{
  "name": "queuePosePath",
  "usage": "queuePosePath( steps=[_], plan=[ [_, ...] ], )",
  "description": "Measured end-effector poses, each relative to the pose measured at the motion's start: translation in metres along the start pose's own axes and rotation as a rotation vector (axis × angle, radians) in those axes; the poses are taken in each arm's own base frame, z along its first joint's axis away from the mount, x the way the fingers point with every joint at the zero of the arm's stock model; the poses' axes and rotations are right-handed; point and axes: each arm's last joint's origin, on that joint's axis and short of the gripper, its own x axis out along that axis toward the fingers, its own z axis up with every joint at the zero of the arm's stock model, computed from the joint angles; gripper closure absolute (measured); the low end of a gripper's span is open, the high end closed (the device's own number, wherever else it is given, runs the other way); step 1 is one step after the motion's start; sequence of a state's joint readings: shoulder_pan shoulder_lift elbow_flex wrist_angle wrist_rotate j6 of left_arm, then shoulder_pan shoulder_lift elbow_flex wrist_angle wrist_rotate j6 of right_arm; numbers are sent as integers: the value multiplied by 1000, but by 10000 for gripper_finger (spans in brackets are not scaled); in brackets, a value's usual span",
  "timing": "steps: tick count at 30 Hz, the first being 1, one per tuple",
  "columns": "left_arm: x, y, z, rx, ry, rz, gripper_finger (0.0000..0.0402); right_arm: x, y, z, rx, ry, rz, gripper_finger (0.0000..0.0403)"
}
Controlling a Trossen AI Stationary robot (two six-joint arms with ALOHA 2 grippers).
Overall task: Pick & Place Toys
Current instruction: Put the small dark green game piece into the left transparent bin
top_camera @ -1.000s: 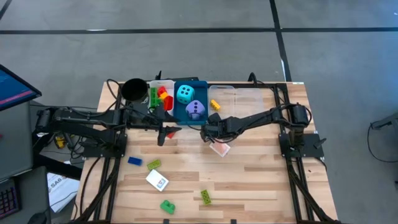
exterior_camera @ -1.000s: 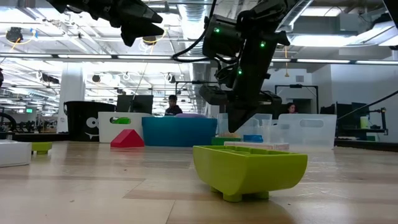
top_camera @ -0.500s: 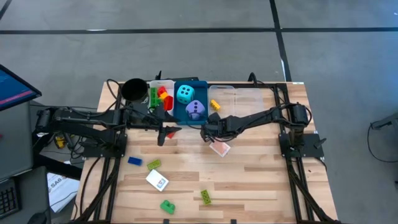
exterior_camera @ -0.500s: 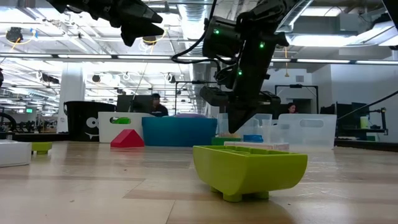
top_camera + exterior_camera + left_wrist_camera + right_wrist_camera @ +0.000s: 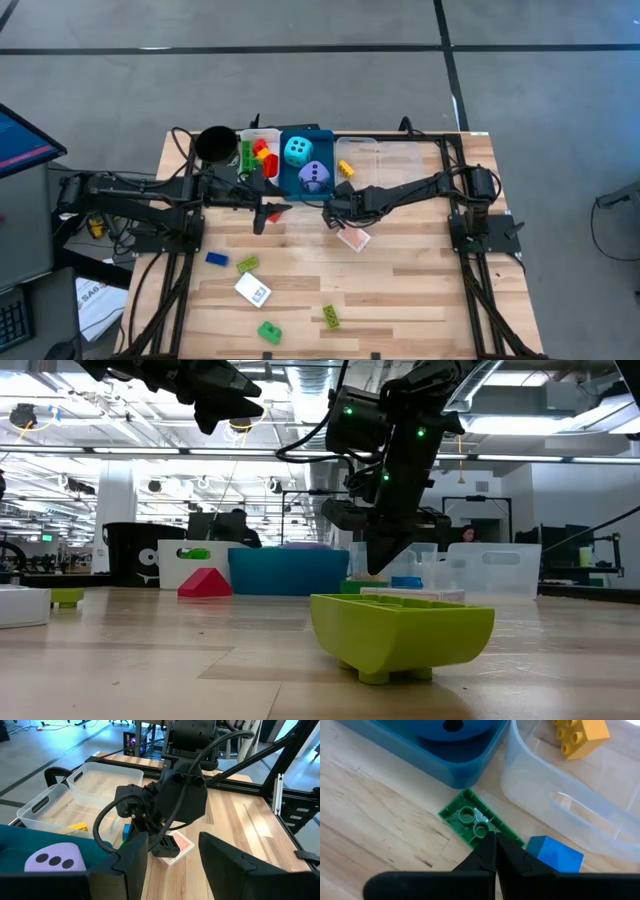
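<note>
My right gripper (image 5: 330,213) is shut, slanting down beside the blue tray (image 5: 322,136). Its tips (image 5: 491,844) stand over a green brick (image 5: 468,818) that lies studs-down on the table between the blue tray and the clear tray (image 5: 560,805), with a blue brick (image 5: 555,855) beside it. My left gripper (image 5: 276,210) hangs open and empty, high above the table in front of the white tray (image 5: 262,134). A pink card (image 5: 352,239) lies near the right gripper. A cyan die (image 5: 297,151) and a purple die (image 5: 315,177) sit in the blue tray. My right gripper's shut fingertips come from above, slanting down, and end over the green brick's middle. I cannot tell whether they touch it. The brick lies flat on the table.
A yellow brick (image 5: 345,168) lies in the clear tray; red, green and yellow bricks fill the white tray. A black cup (image 5: 214,144) stands at the far left. On the near table lie a blue brick (image 5: 216,258), a white card (image 5: 253,290) and green bricks (image 5: 329,316).
</note>
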State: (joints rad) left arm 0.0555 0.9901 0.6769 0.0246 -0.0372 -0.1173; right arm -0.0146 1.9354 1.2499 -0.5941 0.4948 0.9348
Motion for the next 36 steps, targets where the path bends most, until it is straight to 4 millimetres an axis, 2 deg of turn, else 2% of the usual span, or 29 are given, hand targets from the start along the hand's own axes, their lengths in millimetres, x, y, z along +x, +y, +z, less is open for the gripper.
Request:
queuePosePath(
  steps=[36],
  plan=[
    [0,0,0,0,0,0,234,4,-2,3,18,92,56,403]
  ],
)
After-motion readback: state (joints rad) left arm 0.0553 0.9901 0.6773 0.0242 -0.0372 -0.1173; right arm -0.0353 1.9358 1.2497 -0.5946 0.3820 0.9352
